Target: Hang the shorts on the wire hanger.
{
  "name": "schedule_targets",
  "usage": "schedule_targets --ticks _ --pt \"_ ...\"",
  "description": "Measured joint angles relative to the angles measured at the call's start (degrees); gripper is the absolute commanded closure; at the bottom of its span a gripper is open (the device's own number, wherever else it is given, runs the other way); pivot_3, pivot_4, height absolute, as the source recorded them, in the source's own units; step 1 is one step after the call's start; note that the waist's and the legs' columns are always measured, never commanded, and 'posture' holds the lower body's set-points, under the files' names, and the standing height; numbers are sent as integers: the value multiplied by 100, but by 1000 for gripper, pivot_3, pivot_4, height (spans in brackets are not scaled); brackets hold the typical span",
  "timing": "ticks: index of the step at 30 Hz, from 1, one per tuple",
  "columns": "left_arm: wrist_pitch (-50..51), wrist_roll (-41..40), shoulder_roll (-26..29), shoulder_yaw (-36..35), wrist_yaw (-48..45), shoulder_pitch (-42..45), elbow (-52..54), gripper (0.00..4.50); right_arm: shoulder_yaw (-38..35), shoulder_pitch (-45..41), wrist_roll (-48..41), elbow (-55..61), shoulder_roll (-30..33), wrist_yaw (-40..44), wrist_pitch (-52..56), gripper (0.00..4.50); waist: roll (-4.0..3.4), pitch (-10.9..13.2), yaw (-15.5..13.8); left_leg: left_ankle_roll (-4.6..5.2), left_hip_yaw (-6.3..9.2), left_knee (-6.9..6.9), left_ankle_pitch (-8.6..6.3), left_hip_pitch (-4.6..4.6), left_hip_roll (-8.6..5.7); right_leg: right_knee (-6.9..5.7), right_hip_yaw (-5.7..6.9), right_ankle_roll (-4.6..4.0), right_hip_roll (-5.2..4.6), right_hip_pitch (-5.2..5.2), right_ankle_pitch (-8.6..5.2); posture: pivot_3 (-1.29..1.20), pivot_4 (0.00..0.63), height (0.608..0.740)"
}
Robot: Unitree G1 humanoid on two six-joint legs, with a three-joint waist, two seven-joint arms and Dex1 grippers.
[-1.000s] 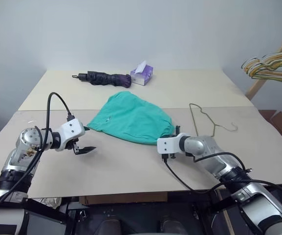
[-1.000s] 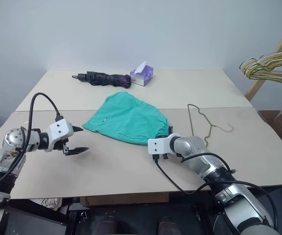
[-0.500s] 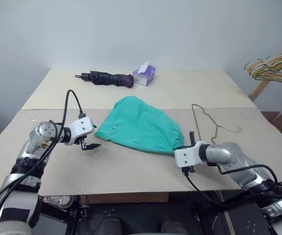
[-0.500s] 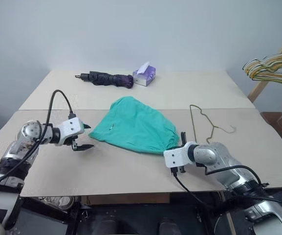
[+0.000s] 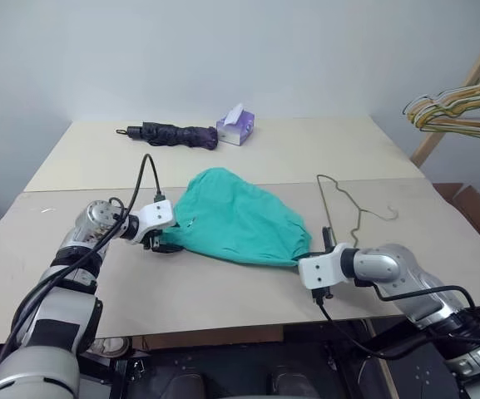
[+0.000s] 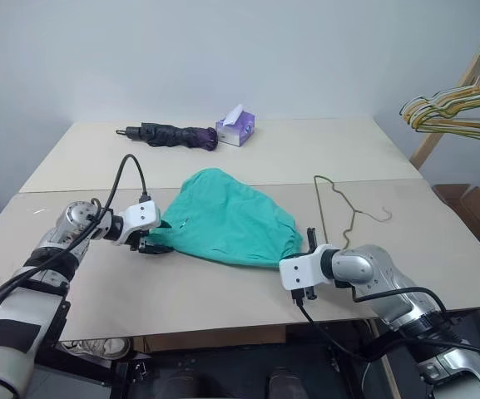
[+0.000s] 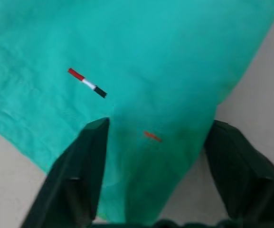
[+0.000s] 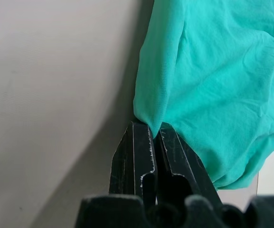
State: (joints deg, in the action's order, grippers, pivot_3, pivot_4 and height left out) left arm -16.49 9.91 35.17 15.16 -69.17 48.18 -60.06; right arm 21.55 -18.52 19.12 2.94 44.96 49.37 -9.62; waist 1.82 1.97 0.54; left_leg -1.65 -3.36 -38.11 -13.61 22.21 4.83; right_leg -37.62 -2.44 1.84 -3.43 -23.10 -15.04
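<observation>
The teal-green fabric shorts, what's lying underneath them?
The teal-green fabric shorts lie spread on the beige tabletop; bare board shows all around them. Whether anything sits beneath the cloth cannot be seen.

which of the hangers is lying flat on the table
The single thin grey-brown wire hanger, beside the teal-green fabric shorts. The yellow and grey hangers hang bunched off a wooden stand.
</observation>
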Motion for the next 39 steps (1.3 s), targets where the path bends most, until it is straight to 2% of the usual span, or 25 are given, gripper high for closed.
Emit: schedule_targets --ticks 5,7,11,14,19,25,28,30,32,34,36,39 --pt "-73 101 -25 -1 -9 56 -98 3917 -1 0 33 0 -79 -7 85 4500 0 0 25 0 0 -1 0 0 0 -1 -1 0 0 -1 0 12 0 740" --pt "-78 104 -20 -1 -55 55 -102 4474 -1 0 32 0 -93 8 149 4500 0 0 27 0 0 -1 0 1 0 -1 -1 0 0 -2 0 14 0 740" --pt "-98 105 131 -4 -198 -17 27 4474 0 -2 35 0 -178 -10 202 4500 0 0 46 0 0 -1 0 3 1 -1 -1 0 0 -5 0 11 0 740" --pt "-52 76 363 -34 -381 -274 519 4474 -4 -8 16 86 -267 -20 366 4500 0 0 67 0 0 -1 0 6 1 -2 -2 0 0 -9 0 11 0 740" --pt "568 -617 1580 -180 -1658 -1537 2840 4474 -174 74 -730 1273 65 758 661 4500 -3 2 169 -1 1 3 -1 14 8 -3 -2 -1 0 -17 -4 23 0 740" --pt "1482 -1123 2557 -396 -2179 -2408 4979 4474 -279 7 -2013 1994 532 1841 1204 4500 0 3 44 0 -3 1 -1 -18 9 -8 -1 7 -4 9 -11 61 0 740" --pt "1895 -1224 2528 -447 -2079 -2246 5305 4474 -334 -644 -2499 1771 573 2224 2027 4500 -1 3 -21 0 -4 0 -1 -24 7 -15 -1 4 -3 10 -10 68 0 740" --pt "2013 -1159 2184 -446 -1731 -1830 5184 4474 -395 -1264 -2476 1236 348 2170 2427 4500 0 2 -67 0 -3 -2 0 -25 7 -17 0 -1 0 11 -7 65 0 740" --pt "2042 -780 1530 -405 -855 -993 4527 4474 -357 -2207 -2115 155 -217 1612 2762 4500 1 2 -105 1 -2 -12 0 -21 5 -26 0 -2 2 9 -6 63 0 740" --pt "2034 -420 913 -407 290 -17 3726 4474 -342 -3192 -1563 -990 -731 670 2844 4500 2 2 -139 1 1 -15 0 3 3 -27 0 -4 2 -11 -4 56 0 740" --pt "1965 -117 346 -579 1968 1059 2635 4474 -259 -4115 -771 -2291 -1073 -903 2436 4500 2 2 -157 1 1 -16 0 49 0 -20 -1 -3 -2 -56 -3 48 0 740" --pt "1531 -101 -202 -1227 4369 2420 1295 4474 -62 -5144 392 -3831 -1248 -3458 1400 4500 7 -1 -151 -35 0 -23 21 160 -4 -55 -8 -2 -12 -172 1 34 0 740"
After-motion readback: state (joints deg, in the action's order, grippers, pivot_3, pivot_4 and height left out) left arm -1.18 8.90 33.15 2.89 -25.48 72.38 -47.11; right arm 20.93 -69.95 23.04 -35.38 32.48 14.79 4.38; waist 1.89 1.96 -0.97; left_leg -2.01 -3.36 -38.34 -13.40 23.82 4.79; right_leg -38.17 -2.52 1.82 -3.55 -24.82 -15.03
